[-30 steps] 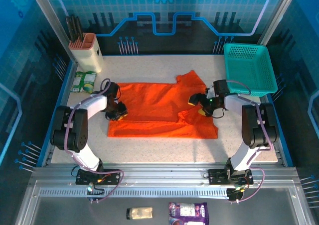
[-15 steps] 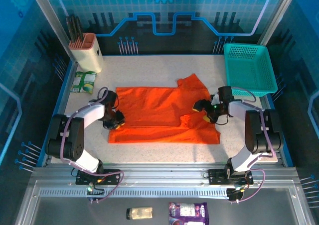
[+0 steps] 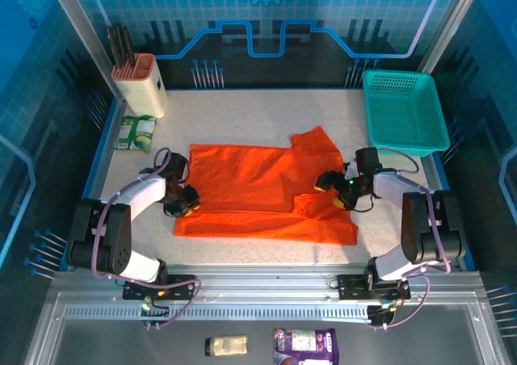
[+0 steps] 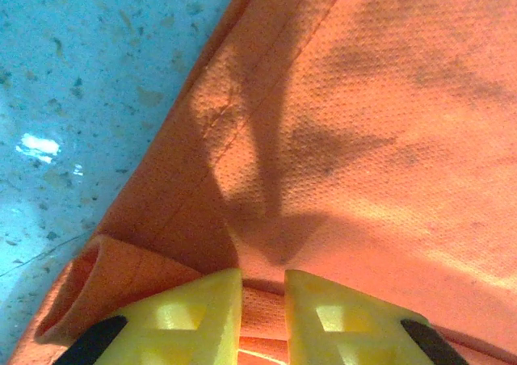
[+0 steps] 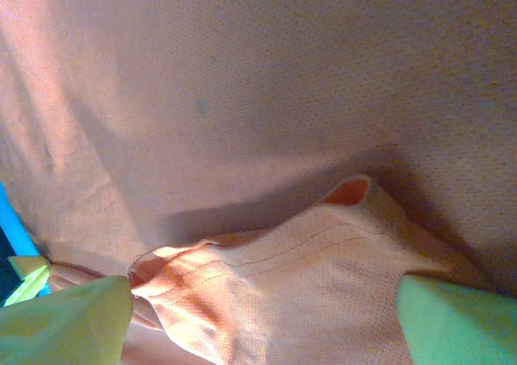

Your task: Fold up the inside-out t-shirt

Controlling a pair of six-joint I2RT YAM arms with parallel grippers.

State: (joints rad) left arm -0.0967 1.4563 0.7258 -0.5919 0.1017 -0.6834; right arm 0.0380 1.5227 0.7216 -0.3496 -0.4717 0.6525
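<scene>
The inside-out t-shirt (image 3: 250, 187) lies spread on the table, bright orange, with one sleeve pointing to the far right and a fold along its near part. At the shirt's left edge my left gripper (image 3: 187, 205) is part open over the fabric. In the left wrist view the yellow fingertips (image 4: 262, 280) stand close together with orange cloth (image 4: 363, 98) between them. My right gripper (image 3: 333, 189) sits low on the shirt's right side. Its jaws (image 5: 266, 300) stand wide apart, with a bunched, stitched fold of the t-shirt (image 5: 242, 98) lying between them.
A teal mesh basket (image 3: 404, 111) stands at the far right corner. A holder with dark handles (image 3: 141, 82) and a green packet (image 3: 136, 132) are at the far left. A small bottle (image 3: 226, 346) and a purple packet (image 3: 305, 347) lie below the rail.
Both grippers have moved toward the near edge, and the shirt has slid with them. Its near hem now lies closer to the arm bases.
</scene>
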